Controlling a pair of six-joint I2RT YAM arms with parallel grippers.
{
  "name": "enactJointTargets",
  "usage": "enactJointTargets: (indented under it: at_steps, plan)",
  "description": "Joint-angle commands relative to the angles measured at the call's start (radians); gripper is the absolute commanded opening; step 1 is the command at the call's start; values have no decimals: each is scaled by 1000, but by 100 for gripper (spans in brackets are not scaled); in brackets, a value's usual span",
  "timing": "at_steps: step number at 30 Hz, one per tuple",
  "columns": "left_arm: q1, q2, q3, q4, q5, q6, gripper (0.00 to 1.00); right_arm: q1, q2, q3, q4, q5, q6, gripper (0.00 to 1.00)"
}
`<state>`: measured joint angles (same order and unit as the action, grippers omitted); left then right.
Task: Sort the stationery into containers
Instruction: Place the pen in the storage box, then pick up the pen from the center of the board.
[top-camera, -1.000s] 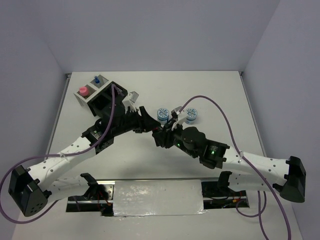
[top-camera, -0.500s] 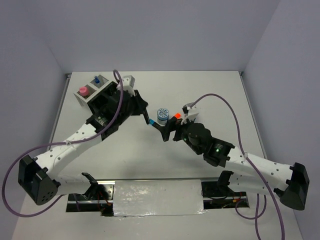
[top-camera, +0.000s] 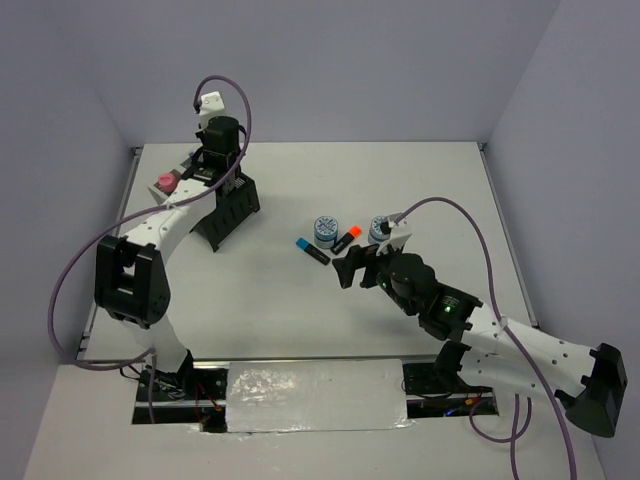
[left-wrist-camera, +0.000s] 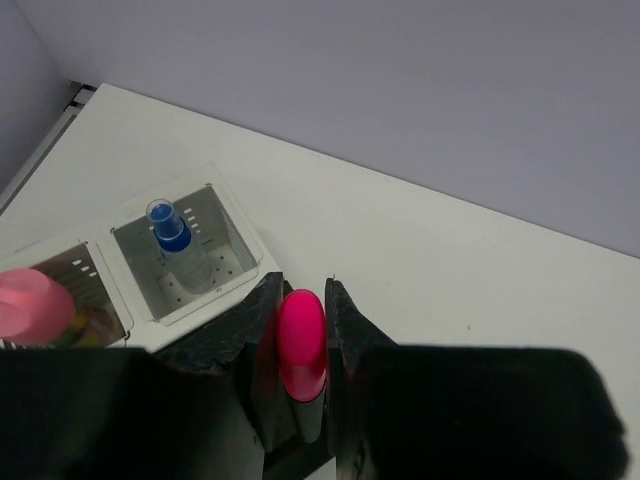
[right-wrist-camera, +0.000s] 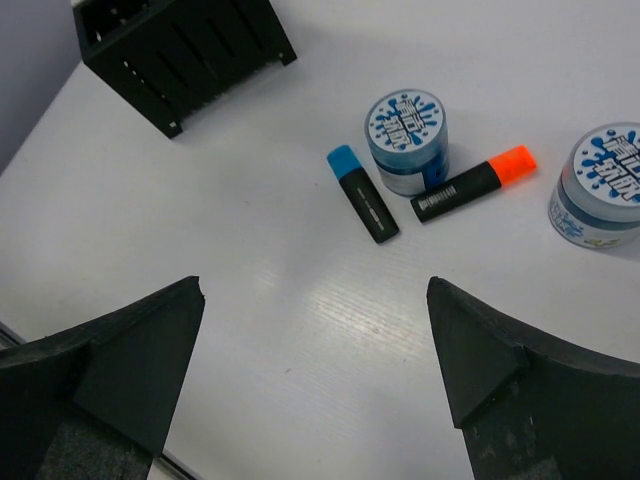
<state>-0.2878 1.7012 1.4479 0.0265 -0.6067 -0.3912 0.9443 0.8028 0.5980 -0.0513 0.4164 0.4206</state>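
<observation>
The left gripper (left-wrist-camera: 300, 292) is closed narrowly on a pink-capped marker (left-wrist-camera: 301, 345), which is held above the far left corner of the worktop (top-camera: 300, 180), by the black mesh organiser (top-camera: 230, 205). Two light-grey square cups are set beside the organiser. One cup (left-wrist-camera: 238, 240) contains a blue-capped clear bottle (left-wrist-camera: 172, 232), and the other cup (left-wrist-camera: 95, 270) contains a pink-topped item (left-wrist-camera: 28, 305). The right gripper (top-camera: 348, 268) is held near the middle of the worktop, its fingers spread wide with nothing between them. Beyond it, a blue-capped marker (right-wrist-camera: 362, 193) and an orange-capped marker (right-wrist-camera: 470, 183) are laid flat just beside a blue-white tin (right-wrist-camera: 407, 135). A second tin (right-wrist-camera: 605, 180) is stood to the right of these.
</observation>
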Motion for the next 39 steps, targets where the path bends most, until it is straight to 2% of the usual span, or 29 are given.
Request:
enactJointTargets:
  at_steps: [1, 5, 6, 9, 11, 12, 14, 15, 18, 21, 23, 25, 26, 27, 28, 30, 31, 32, 36, 39]
  plan:
    - [27, 43, 65, 110, -67, 103, 0, -12, 13, -32, 33, -16, -28, 100]
    - [52, 67, 66, 96, -90, 68, 0, -51, 36, -38, 48, -54, -31, 100]
    - [59, 66, 57, 108, -58, 66, 0, -58, 42, -35, 48, -57, -32, 100]
    - [61, 57, 16, 124, -42, 49, 6, -64, 50, -24, 48, -64, -36, 100]
    - [62, 54, -14, 139, -27, 41, 21, -64, 53, -21, 48, -73, -36, 100]
    - [62, 55, -26, 141, -22, 40, 33, -64, 55, -18, 48, -74, -37, 100]
    - [64, 51, -38, 135, -30, 28, 49, -64, 65, -17, 48, -80, -40, 100]
    - [64, 49, -55, 136, -31, 19, 61, -65, 71, -15, 48, -82, -42, 100]
    - [67, 28, -89, 144, -34, -1, 73, -67, 101, -3, 48, -93, -54, 100]
    - [70, -11, -86, 95, -51, -49, 80, -90, 160, 19, 105, -171, -104, 100]
    - [70, -66, -66, 17, -51, -73, 81, -114, 254, 49, 102, -212, -149, 100]
    - [72, -109, -35, -92, -56, -139, 88, -169, 390, 130, 65, -276, -175, 98]
    - [72, -153, -14, -222, -50, -165, 90, -183, 436, 156, 59, -301, -190, 95]
    - [72, -173, 29, -291, -38, -217, 91, -187, 485, 216, 30, -307, -204, 85]
    - [72, -198, 43, -354, -15, -239, 91, -187, 572, 248, 19, -314, -223, 79]
    - [72, -287, 29, -473, 94, -271, 92, -187, 656, 333, -14, -317, -264, 66]
    - [70, -326, 7, -490, 132, -273, 92, -185, 724, 356, -16, -318, -269, 64]
    - [70, -413, -68, -491, 213, -268, 92, -187, 751, 371, -15, -321, -278, 64]
    - [72, -610, -216, -508, 362, -206, 99, -184, 852, 421, 11, -324, -318, 61]
    - [72, -704, -244, -540, 456, -134, 99, -183, 898, 424, 33, -330, -332, 59]
